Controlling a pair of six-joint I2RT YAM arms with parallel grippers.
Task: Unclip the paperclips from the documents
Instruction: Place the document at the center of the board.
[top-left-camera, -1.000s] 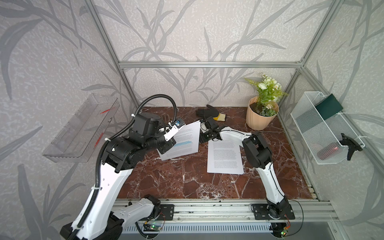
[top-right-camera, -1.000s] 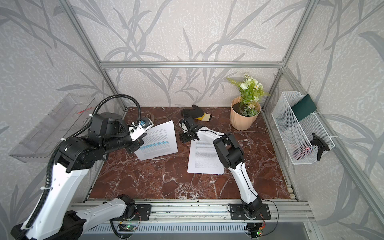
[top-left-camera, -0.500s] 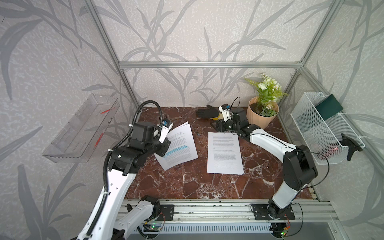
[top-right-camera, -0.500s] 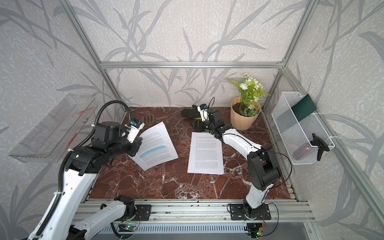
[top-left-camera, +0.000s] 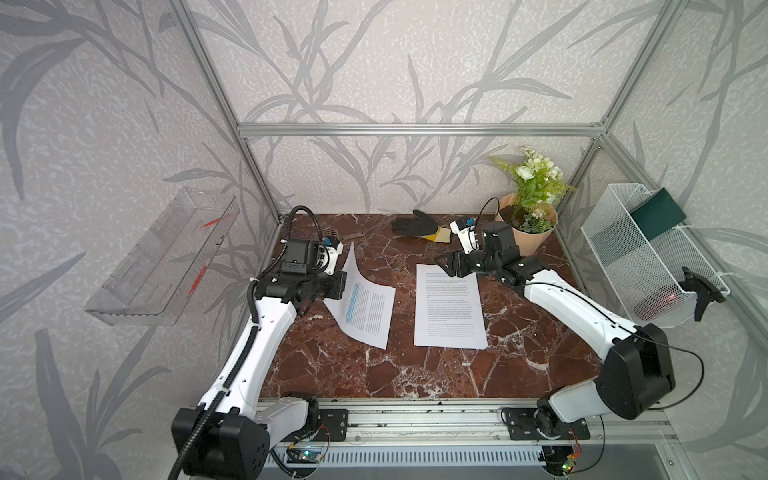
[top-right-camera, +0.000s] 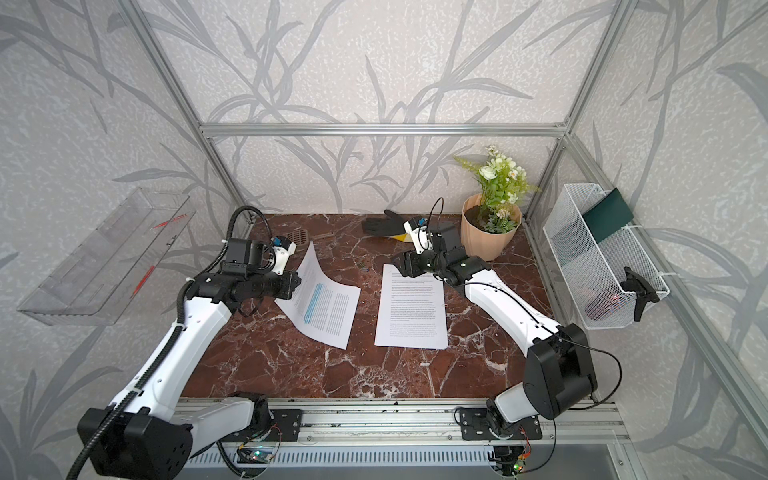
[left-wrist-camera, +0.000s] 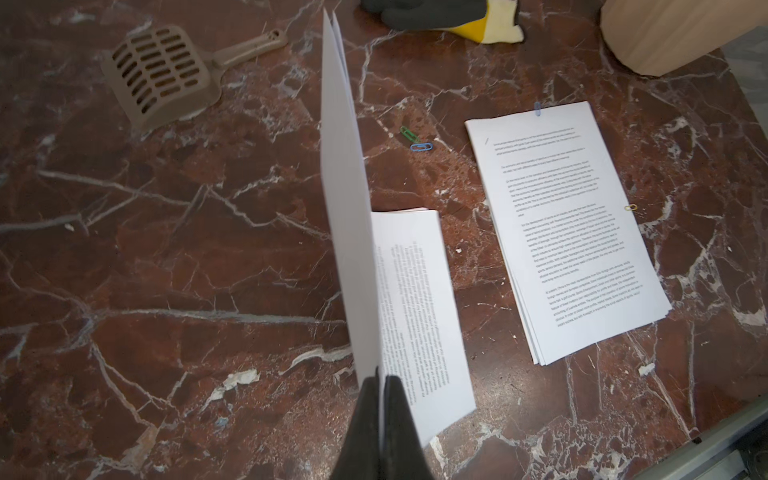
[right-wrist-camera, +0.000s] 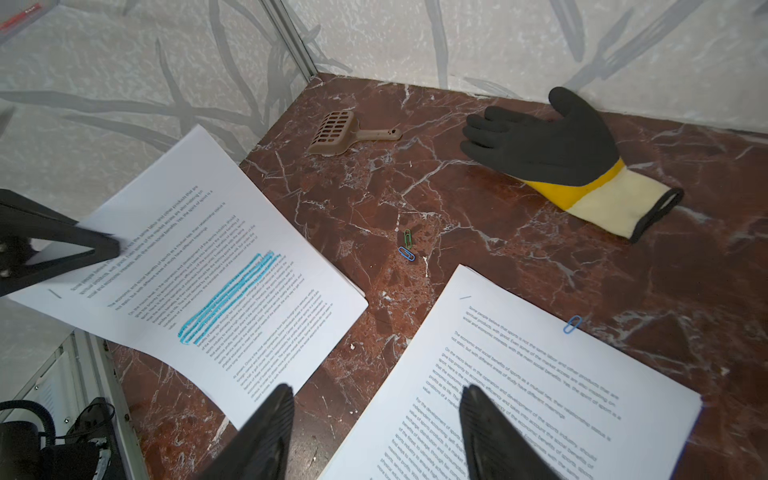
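While the left gripper (left-wrist-camera: 380, 386) stays pinched on the white printed document with blue highlighter lines (top-left-camera: 365, 307), its held edge stands steeper than before, and the right gripper (right-wrist-camera: 376, 392), spread and empty, has risen high over the far edge of the plain white printed document (top-left-camera: 449, 307). Only the wrist views resolve a blue wire paperclip (right-wrist-camera: 572, 324) on that document's far edge, a yellow wire paperclip (left-wrist-camera: 631, 207) on its side, and a green wire paperclip (left-wrist-camera: 409, 134) loose on the red marble table (top-left-camera: 374, 374). The pinched corner is hidden.
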